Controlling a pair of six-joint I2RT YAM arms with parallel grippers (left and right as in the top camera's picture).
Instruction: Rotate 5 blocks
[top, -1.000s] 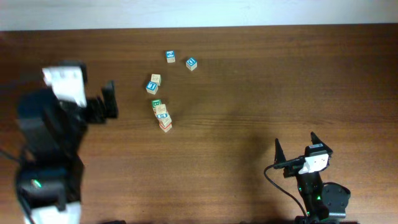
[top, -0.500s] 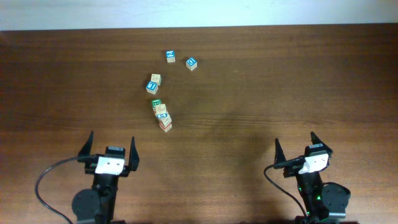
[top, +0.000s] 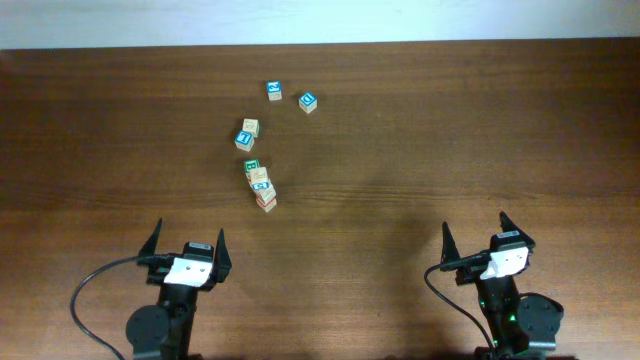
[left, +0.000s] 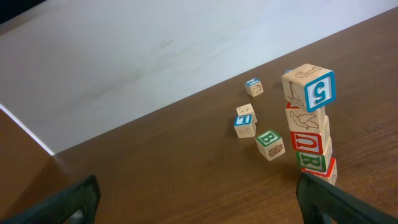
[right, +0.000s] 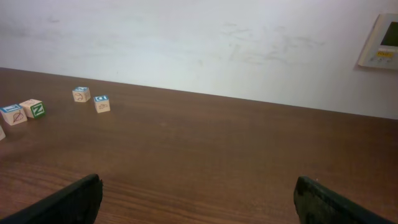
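- Your left gripper sits by the near edge of the table, left of centre. Its jaws are spread wide with nothing between them.
- Your right gripper sits by the same edge, toward the right corner, and its jaws are also wide apart and empty.
- The blocks all lie left of the table's middle, toward the far edge, well apart from both grippers.
- A stack of blocks stands nearest you, and its top block, framed in blue, is twisted slightly against those under it.
- A green-lettered block rests just beside the stack's foot, on its far side.
- A pair of blocks sits close together beyond that.
- A blue-marked block and its neighbour lie apart from each other, closest to the far edge.
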